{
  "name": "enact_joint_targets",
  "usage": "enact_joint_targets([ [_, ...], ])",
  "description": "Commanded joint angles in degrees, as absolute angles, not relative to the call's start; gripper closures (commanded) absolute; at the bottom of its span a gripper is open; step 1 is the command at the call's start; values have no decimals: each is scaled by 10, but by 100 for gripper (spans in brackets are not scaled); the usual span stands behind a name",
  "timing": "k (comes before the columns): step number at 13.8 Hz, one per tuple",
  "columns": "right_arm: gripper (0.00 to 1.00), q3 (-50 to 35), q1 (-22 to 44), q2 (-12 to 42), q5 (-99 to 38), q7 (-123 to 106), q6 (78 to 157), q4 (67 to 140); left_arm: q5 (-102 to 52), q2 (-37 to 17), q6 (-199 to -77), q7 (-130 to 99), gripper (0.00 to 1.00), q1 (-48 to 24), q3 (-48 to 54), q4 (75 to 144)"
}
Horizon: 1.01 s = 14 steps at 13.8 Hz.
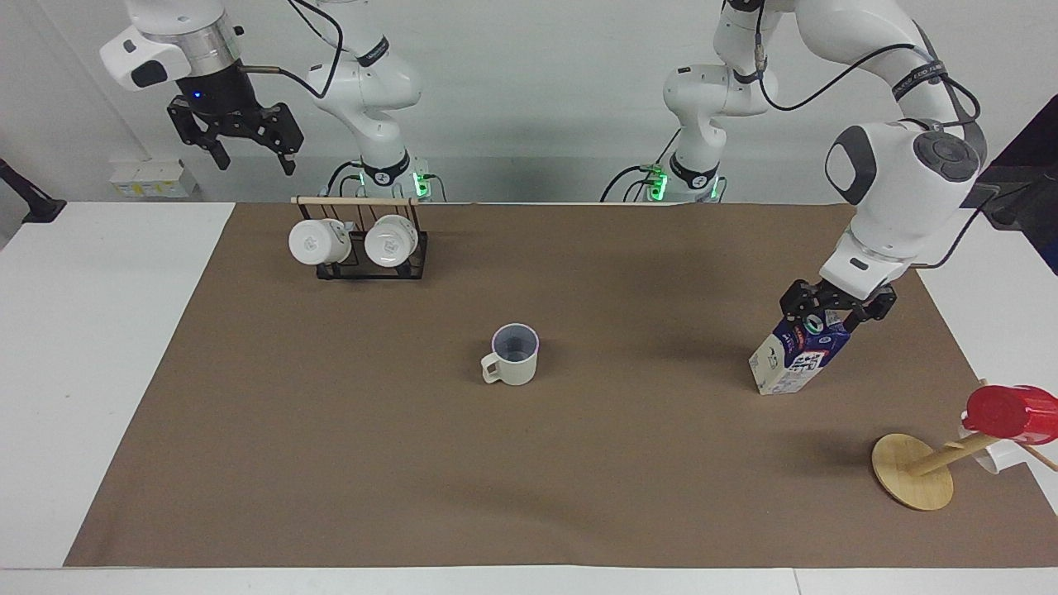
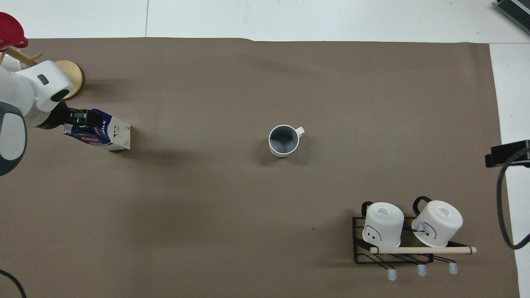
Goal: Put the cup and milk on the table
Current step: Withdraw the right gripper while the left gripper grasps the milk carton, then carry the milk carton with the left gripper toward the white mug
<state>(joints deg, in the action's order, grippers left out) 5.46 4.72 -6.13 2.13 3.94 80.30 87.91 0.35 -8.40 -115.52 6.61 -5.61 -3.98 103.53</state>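
Task status: the cup (image 1: 512,354) stands upright on the brown sheet of the table (image 1: 331,463), mid-table, handle toward the right arm's end; judged complete for this item. The milk (image 1: 798,351) stands on the sheet at the left arm's end, upright; nearer to the robots than the wooden stand (image 1: 912,470) that carries the red cup (image 1: 1010,412). The left gripper (image 1: 835,311) is down at the carton's top, fingers set at either side of the gable; whether they already pinch the carton cannot be told. Judged remaining: grip, carry and set the milk down.

The right gripper (image 1: 245,154) hangs high above the right arm's end of the table, fingers spread, holding nothing; this arm waits. A wire rack (image 1: 372,263) with two white mugs (image 1: 318,241) stands below it, toward 4 o'clock in the facing view.

View differences: the facing view shows much of both arms and the gripper's height; in the overhead view the cup's grey inside (image 2: 284,139) shows, with the milk (image 2: 105,133) at 9 o'clock from it; only the right gripper's edge shows there.
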Motion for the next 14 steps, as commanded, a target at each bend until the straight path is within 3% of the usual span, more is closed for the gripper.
enact_joint_targets([
  [1,0,54,36,-75,4,40,802,893,-4,-76,-1172,66,46,-58,-43,1052],
  [2,0,54,36,-75,4,40,802,893,-4,-76,-1171,66,66,-58,-42,1050],
  [4,0,54,36,-75,4,40,803,893,-3,-76,-1171,69,88,-59,-42,1047],
  [14,0,54,35,-61,4,73,806,880,3,-74,-1160,-155,87,-221,-38,1003],
])
